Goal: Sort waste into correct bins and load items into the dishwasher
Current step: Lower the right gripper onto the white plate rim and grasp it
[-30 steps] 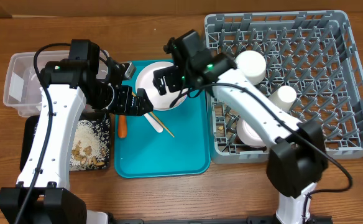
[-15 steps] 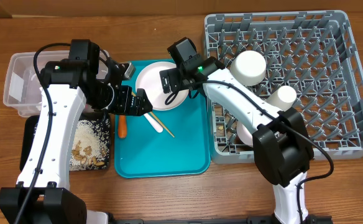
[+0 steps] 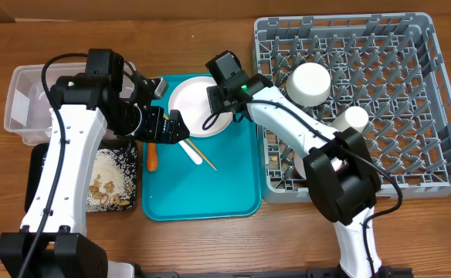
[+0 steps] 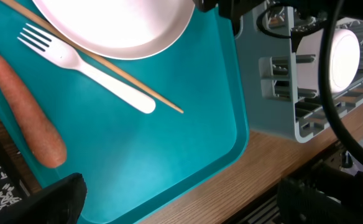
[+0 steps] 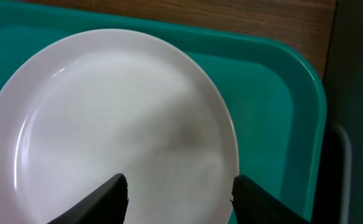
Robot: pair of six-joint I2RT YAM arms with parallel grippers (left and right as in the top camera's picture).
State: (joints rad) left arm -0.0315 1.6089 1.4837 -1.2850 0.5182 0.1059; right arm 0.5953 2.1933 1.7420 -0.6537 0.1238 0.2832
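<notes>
Since a second ago your right gripper (image 5: 178,198) has come down toward the pale plate's right rim and its fingers have drawn in from their widest spread. They still stand apart with nothing pinched: one fingertip is over the plate's inner surface, the other at its right rim. Whether either pad touches the plate cannot be told.

The plate lies flat at the far end of the teal tray (image 5: 275,81), near the corner beside the grey dish rack (image 3: 411,77).

Your left gripper (image 3: 173,127) has not moved. It hangs with jaws wide apart and empty, over the tray's left edge.

Below it:
- white fork (image 4: 88,62), lying on the tray floor, tines toward the tray's left rim
- wooden chopstick (image 4: 138,87), lying alongside the fork, between it and the plate
- orange carrot (image 4: 26,118), at the tray's left rim

Rice and nut scraps sit in the black tray (image 3: 135,202); the clear tub (image 3: 21,108) stands behind it.
</notes>
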